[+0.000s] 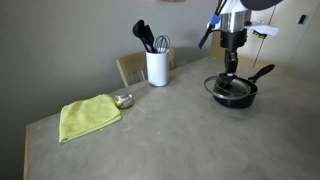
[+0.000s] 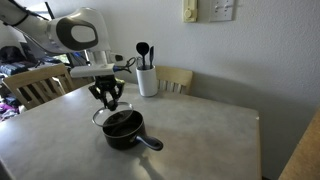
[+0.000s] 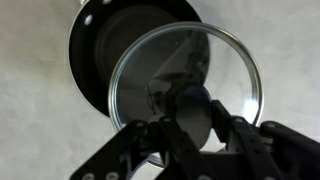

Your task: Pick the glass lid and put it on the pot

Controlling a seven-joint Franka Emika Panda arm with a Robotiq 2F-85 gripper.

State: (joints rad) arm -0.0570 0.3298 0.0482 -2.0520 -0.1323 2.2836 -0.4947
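Grey counter (image 1: 180, 135) carries the pot (image 1: 232, 93). The tool (image 3: 190, 118) is clamped on the knob (image 3: 192, 104) of the lid (image 3: 150, 70), which hangs just above the pot, off-centre in the wrist view. Released so, the lid could land tilted and slide off.

The glass lid (image 3: 200, 60) is clear, glossy glass with a thin metal rim; the pot (image 3: 88, 50) looks black, slightly glossy. The tabletop (image 1: 170, 130) is matt grey; the small bowl (image 1: 123, 100) shiny metal.
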